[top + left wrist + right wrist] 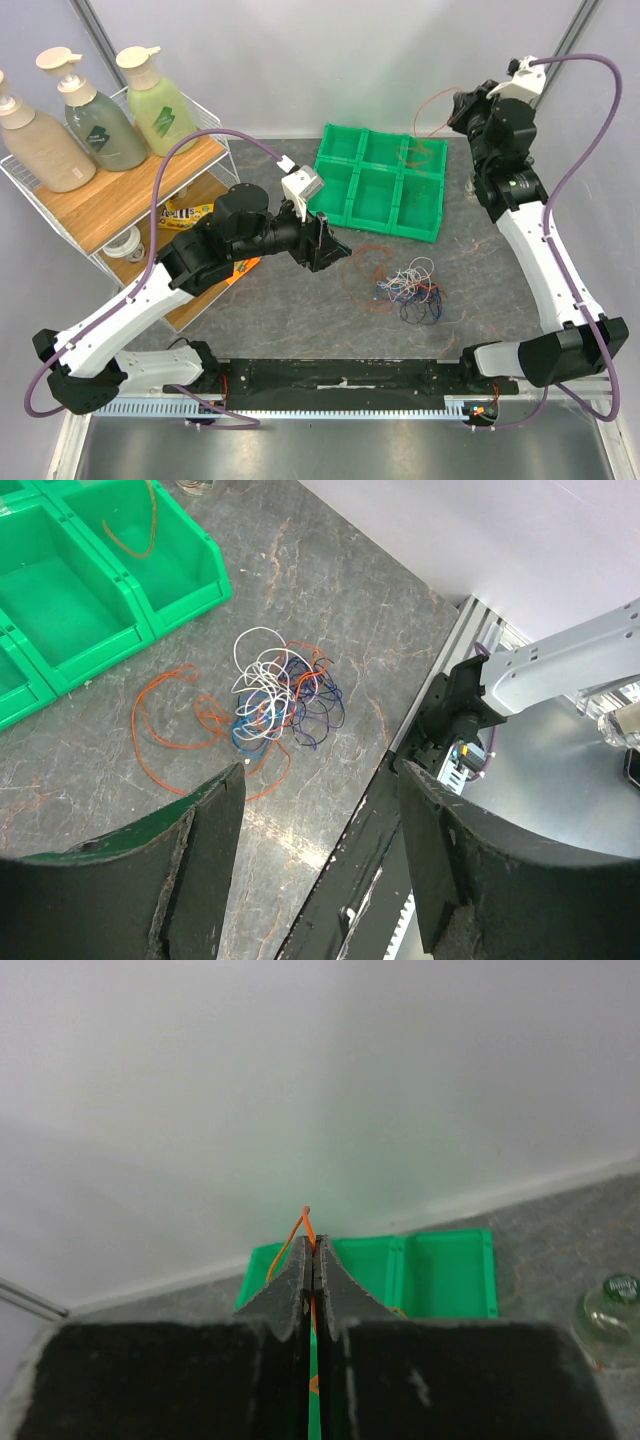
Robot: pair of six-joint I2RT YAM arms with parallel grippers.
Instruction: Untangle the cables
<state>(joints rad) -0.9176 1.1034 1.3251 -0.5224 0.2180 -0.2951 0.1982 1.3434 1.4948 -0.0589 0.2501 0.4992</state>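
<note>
A small tangle of white, blue, orange-red and black cables [410,288] lies on the table, also in the left wrist view [280,695]. A loose orange cable [185,725] loops beside it. My left gripper [328,243] is open and empty, above the table left of the tangle; its fingers [200,830] frame the table's front edge. My right gripper [462,108] is raised at the back right, shut on an orange cable [306,1222] that loops down into the green tray [380,180]. Another orange strand lies in a tray bin [140,525].
A wire shelf [110,200] with three pump bottles [95,120] stands at the left. The green tray of six bins sits at the back centre. A small glass jar [612,1305] stands near the tray. A black rail [340,375] runs along the front edge.
</note>
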